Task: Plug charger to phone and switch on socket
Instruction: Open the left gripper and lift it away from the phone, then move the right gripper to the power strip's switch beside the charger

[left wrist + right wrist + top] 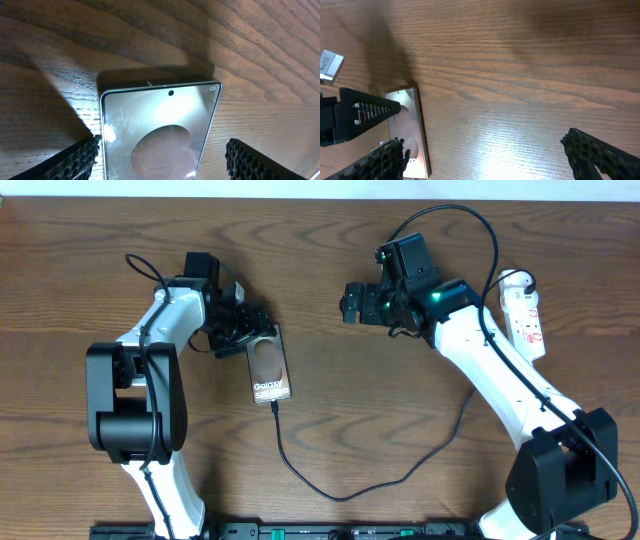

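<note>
Charger point(330, 492) seems plugged into the phone point(269, 365); socket point(527, 315) switch not yet pressed.
Left pincer point(250, 335) released, straddling the phone; right pincer point(350, 303) released, short of the socket at upper right.

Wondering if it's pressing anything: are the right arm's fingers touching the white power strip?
Apart. Overhead view shows the right gripper and its fingers well left of the socket.

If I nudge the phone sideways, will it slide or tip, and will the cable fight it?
The phone lies flat, glossy-faced, so it will probably slide, not tip. The thin cable reaches its lower end in a slack loop, so it should flex rather than resist.
</note>
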Robot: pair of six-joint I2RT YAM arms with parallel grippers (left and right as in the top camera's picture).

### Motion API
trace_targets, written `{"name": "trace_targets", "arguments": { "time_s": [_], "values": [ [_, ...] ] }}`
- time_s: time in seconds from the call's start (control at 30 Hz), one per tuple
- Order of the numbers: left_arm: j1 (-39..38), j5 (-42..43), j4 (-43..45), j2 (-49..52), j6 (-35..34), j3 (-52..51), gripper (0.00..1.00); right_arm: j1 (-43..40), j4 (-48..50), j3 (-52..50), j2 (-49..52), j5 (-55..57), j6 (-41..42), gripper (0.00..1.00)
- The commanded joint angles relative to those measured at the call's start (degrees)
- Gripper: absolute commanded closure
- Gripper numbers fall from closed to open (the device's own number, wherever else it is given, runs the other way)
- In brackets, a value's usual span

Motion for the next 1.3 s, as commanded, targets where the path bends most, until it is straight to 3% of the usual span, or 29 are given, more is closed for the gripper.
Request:
{"name": "trace_targets", "arguments": {
  "time_s": [0.0,0.33,0.8,1.07,1.27],
  "values": [
    [1.2,-8.2,-0.7,3.9,-0.1,-1.9,0.15,0.2,-0.1,1.0,-1.1,0.7,-0.4,0.01],
    [2.1,-6.9,-0.4,-6.4,1.4,1.1,0.15,0.2,0.0,1.0,-1.1,1.5,-0.4,0.01],
    [2.1,14.4,2.6,-27.6,3.2,1.2,0.15,-0.8,-0.2,1.0,-1.2,2.3,-0.2,0.01],
    [2.0,16.5,1.5,-33.6,3.2,1.2,0.15,-10.7,0.0,3.4,-2.7,-9.8,0.6,0.01],
    [2.0,16.4,0.9,-34.2,4.9,1.1,0.15,-22.9,-0.4,7.3,-3.9,-24.7,-3.1,0.01]
  ]
}}
